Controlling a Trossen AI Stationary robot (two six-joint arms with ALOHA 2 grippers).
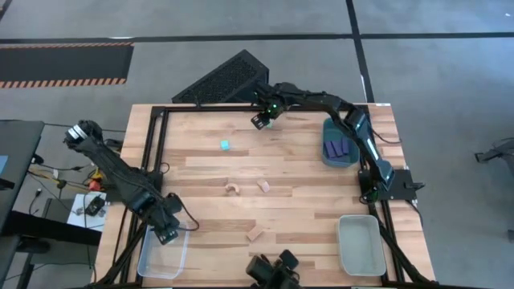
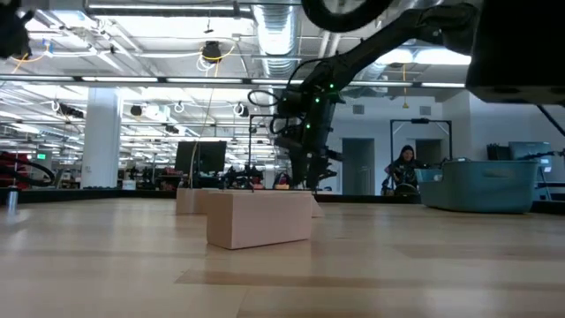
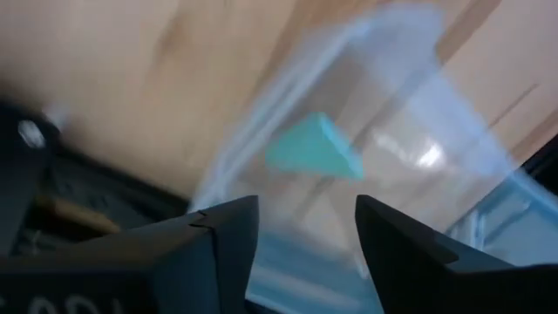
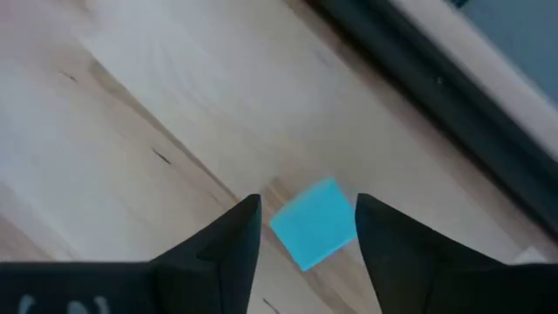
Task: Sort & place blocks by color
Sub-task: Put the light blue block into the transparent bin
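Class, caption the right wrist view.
Right gripper, fingers open, straddles a cyan block on the wooden table.

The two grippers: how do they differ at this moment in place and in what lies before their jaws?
The left gripper is at the near left corner, over the clear tray; the right gripper is at the table's far edge. Before the left jaws a teal piece shows inside the tray; before the right jaws a cyan cube lies on bare wood. Both are open, holding nothing.
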